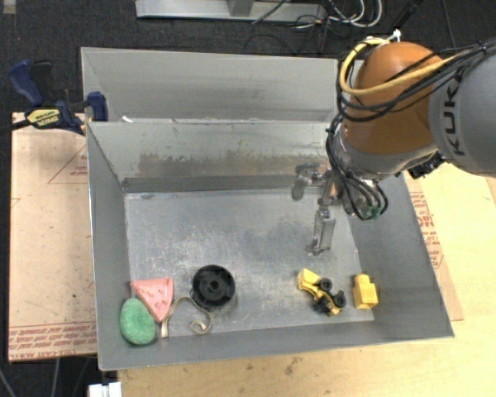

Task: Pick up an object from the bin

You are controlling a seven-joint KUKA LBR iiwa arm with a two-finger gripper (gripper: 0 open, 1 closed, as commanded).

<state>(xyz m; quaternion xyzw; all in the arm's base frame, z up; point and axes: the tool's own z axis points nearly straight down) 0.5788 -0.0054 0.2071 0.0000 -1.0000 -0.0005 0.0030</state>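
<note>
**Orange cover (393, 98) on top, gripper (321, 245) low over bare bin floor**

Orange cover on the wrist sits closest to the lens, at upper right, with yellow and black cables (360, 73) looped round it. The grey arm (479, 114) comes in from the right edge behind it. Gripper hangs below the cover and points down into the bin (107, 222), right of centre, roughly midway between the back wall and the front wall. Its tip is close to the floor over bare metal. Can't tell from this angle if it is open or closed. No object seen in it.

Nearest item is a yellow-and-black toy (321, 292), lying on the floor just in front of the gripper tip, toward the front wall, apart from the gripper. A yellow block (364, 291) lies just right of the toy, close to it; contact unclear. Both are in the front right part of the bin.

Further left along the front is a black round part (212, 286), flat on the floor, well apart from the gripper. A thin wire hook (200, 325) lies just in front of it. A pink wedge (154, 296) lies left of the black part, point toward the front wall. A green oval lump (137, 322) sits in the front left corner, touching or just beside the wedge.
</note>
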